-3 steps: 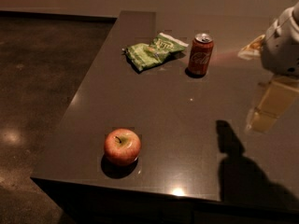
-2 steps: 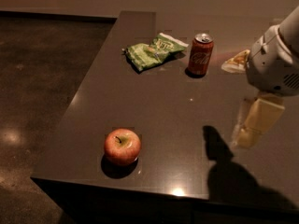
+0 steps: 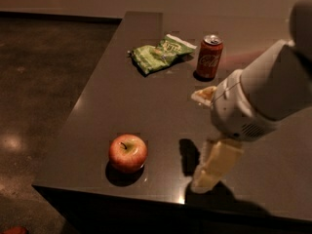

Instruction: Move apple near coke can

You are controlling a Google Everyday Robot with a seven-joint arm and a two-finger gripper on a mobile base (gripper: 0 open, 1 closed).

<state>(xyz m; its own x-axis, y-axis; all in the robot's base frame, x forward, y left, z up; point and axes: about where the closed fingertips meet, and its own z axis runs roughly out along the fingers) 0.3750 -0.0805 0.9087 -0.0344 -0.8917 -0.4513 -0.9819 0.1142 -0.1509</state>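
Observation:
The apple (image 3: 127, 152), red with yellow-green patches and a short dark stem, sits near the front left corner of the dark table (image 3: 122, 91). The coke can (image 3: 209, 56), red with white script and a silver top, stands upright at the back of the table, well away from the apple. My gripper (image 3: 215, 163) hangs low over the table's front part, to the right of the apple and clear of it, on the white arm (image 3: 263, 96) that reaches in from the right. It holds nothing that I can see.
A green chip bag (image 3: 159, 53) lies to the left of the can. The table's left edge and front edge run close to the apple, with dark floor (image 3: 44, 82) beyond. The arm's shadow falls on the table between the apple and the gripper.
The arm has swung in from the right edge, leftward and toward the table's front, and the gripper now hangs much closer to the apple. The apple, can and bag have not moved.

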